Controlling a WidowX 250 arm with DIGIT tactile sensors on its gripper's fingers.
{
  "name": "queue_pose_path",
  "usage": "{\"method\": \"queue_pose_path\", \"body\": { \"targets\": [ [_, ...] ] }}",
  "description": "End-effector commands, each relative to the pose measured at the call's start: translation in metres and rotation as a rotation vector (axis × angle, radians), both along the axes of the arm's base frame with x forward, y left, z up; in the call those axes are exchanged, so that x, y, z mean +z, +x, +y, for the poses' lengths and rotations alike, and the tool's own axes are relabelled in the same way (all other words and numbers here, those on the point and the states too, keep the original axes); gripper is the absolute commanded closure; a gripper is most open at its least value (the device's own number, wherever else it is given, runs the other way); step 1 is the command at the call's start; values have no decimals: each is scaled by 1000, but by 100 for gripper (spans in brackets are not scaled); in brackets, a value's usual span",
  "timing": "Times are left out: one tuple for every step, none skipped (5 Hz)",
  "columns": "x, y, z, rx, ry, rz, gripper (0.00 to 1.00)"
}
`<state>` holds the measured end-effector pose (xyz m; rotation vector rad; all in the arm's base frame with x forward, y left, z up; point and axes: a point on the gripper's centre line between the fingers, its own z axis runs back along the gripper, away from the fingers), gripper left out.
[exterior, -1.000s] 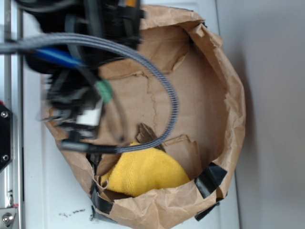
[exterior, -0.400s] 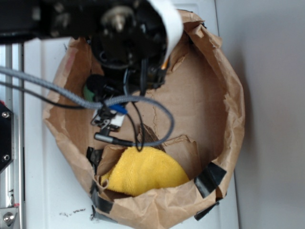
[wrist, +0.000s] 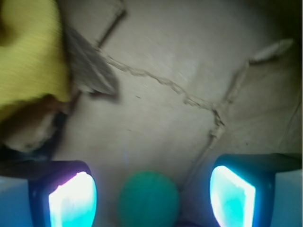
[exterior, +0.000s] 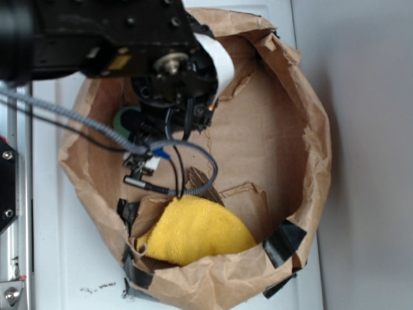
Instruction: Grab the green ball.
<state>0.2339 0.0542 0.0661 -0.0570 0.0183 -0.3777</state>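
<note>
A matt, crumpled brown paper bag (exterior: 310,129) patched with glossy black tape (exterior: 284,242) holds a fuzzy yellow cloth (exterior: 193,232) and a matt green ball (wrist: 148,199), under a black plastic-looking arm with a braided grey cable (exterior: 71,119), on a smooth white tabletop (exterior: 71,258).

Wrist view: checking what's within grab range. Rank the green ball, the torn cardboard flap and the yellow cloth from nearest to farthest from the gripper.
1. green ball, between the open gripper fingers.
2. torn cardboard flap, ahead, left.
3. yellow cloth, far upper left.
</note>
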Motion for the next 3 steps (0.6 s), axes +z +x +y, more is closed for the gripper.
{"method": "queue_pose_path", "body": {
  "targets": [
    [-12, -4, -6, -6, 33, 6, 0],
    [-17, -8, -3, -17, 48, 29, 0],
    [-18, -13, -6, -32, 53, 45, 0]
  ]
}}
